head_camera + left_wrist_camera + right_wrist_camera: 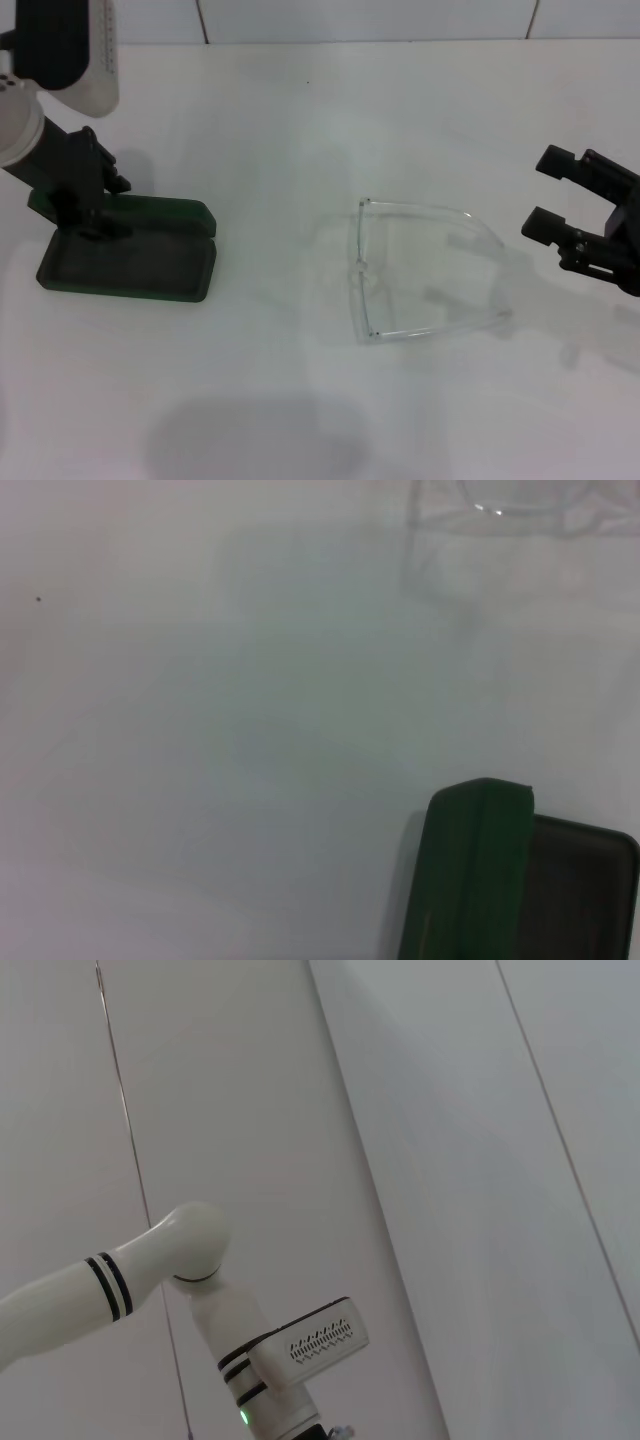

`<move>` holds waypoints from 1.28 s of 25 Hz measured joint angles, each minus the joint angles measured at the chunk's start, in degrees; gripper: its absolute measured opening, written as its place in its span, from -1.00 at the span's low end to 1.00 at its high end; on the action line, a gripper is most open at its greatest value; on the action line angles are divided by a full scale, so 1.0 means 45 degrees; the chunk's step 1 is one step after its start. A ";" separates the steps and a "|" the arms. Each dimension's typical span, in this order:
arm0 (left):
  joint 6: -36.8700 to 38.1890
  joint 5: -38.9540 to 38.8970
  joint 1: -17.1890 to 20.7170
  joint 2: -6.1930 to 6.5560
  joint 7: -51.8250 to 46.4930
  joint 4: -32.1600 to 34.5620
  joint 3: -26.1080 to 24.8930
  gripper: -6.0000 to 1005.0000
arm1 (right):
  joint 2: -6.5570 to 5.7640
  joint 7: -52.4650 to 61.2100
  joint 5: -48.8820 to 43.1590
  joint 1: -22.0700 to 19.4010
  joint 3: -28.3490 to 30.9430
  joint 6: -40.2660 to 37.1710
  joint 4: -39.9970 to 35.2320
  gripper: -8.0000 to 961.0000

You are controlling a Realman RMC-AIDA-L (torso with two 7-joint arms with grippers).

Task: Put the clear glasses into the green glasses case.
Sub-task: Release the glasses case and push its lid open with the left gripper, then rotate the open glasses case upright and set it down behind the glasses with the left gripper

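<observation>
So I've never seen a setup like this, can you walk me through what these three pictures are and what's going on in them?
This is a two-armed robot at a white table. The head view looks down from its head camera. The other two come from cameras on its wrists.

On the table lie the clear glasses, arms unfolded, and the green glasses case, open. The left gripper is down at the case's lid. The right gripper hovers open beside the glasses, holding nothing.

The left wrist view shows the case's edge and a bit of the glasses. The right wrist view points away and shows only the robot's other arm against a wall.
</observation>
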 joint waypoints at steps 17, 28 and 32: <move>0.0133 0.0003 0.0148 -0.0411 -0.0294 0.0934 0.0392 -0.58 | -0.0009 -0.0407 -0.0007 -0.0349 0.0682 0.0030 0.0303 0.73; 0.0078 -0.1222 0.0554 -0.0472 -0.3274 0.2703 0.4194 -0.58 | -0.0142 -0.1345 0.0008 -0.1482 0.4132 -0.0390 0.1121 0.73; -0.0331 -0.1176 0.0333 -0.0482 -0.5158 0.2972 0.5746 -0.59 | -0.0153 -0.1348 -0.0006 -0.1574 0.4391 -0.0486 0.1129 0.72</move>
